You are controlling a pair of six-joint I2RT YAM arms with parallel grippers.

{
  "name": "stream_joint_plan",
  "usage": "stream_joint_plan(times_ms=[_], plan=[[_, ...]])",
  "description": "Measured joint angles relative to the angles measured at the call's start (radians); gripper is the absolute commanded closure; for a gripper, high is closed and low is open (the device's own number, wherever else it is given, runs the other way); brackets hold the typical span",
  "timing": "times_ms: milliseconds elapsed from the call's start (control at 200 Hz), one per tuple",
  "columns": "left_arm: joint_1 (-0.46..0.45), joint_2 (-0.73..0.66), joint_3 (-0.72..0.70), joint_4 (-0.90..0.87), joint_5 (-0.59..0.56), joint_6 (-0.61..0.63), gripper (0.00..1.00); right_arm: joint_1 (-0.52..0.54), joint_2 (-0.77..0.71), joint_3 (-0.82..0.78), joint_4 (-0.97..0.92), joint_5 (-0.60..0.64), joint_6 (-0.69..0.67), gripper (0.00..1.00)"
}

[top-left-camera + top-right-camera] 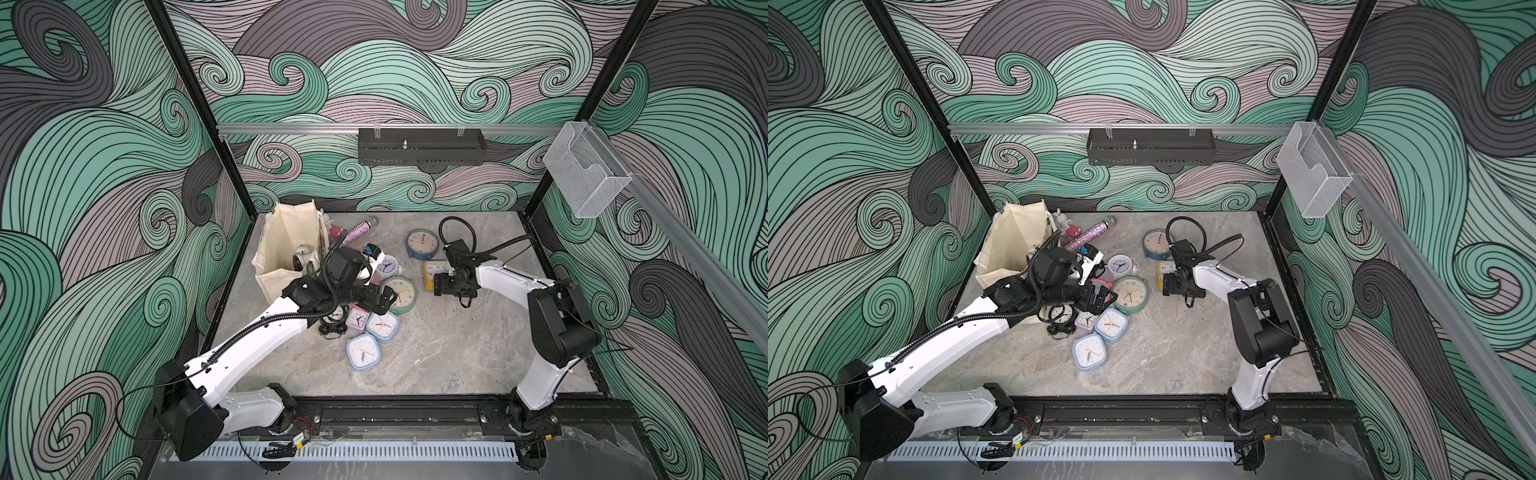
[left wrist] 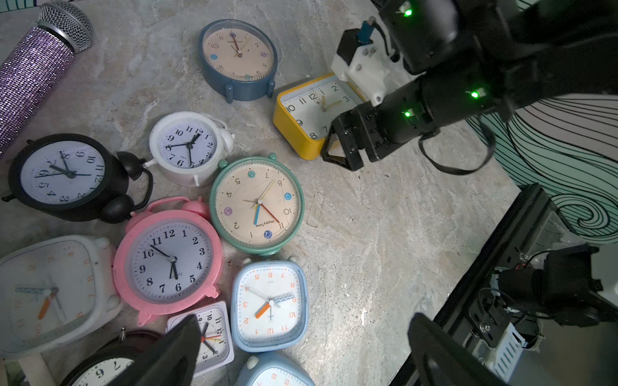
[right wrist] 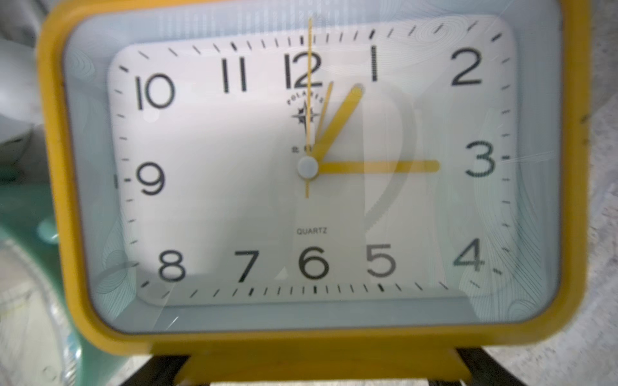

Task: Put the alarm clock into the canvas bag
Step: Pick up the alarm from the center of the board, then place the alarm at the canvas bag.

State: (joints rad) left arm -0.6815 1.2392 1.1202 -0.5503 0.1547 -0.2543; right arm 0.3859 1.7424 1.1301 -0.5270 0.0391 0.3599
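Observation:
The cream canvas bag (image 1: 282,249) (image 1: 1009,245) stands open at the back left of the table, with a white clock (image 1: 301,259) lying inside. A yellow rectangular alarm clock (image 1: 432,272) (image 1: 1162,270) (image 2: 307,113) (image 3: 307,167) lies face up right of centre. My right gripper (image 1: 440,286) (image 1: 1169,284) (image 2: 337,150) (image 3: 321,371) is at its lower edge, and its fingers press on both sides of the clock's yellow foot. My left gripper (image 1: 382,299) (image 1: 1098,299) (image 2: 302,329) hangs open above the pile of clocks and holds nothing.
Several clocks crowd the table's middle: a mint round one (image 1: 401,293) (image 2: 257,204), a pink one (image 2: 169,260), pale blue square ones (image 1: 363,351) (image 2: 269,305), a black twin-bell one (image 2: 67,173). A dark blue round clock (image 1: 422,243) and a glitter microphone (image 1: 359,232) (image 2: 30,73) lie further back.

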Motion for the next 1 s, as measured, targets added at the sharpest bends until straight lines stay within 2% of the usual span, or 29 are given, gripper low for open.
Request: stream_joint_plan(times_ms=[290,470,841,1001], plan=[[0.007,0.090,0.143,-0.025,0.103,-0.072,0.01,0.051,-0.288,-0.048,-0.015,-0.018,0.004,0.45],[0.007,0.217,0.244,0.011,0.201,-0.151,0.03,0.082,-0.422,-0.061,-0.014,-0.043,0.038,0.46],[0.014,0.438,0.414,0.083,0.289,-0.299,0.12,0.095,-0.528,-0.074,-0.014,-0.111,0.095,0.47],[0.019,0.482,0.452,0.105,0.302,-0.340,0.20,0.095,-0.536,-0.080,-0.014,-0.136,0.113,0.48]])
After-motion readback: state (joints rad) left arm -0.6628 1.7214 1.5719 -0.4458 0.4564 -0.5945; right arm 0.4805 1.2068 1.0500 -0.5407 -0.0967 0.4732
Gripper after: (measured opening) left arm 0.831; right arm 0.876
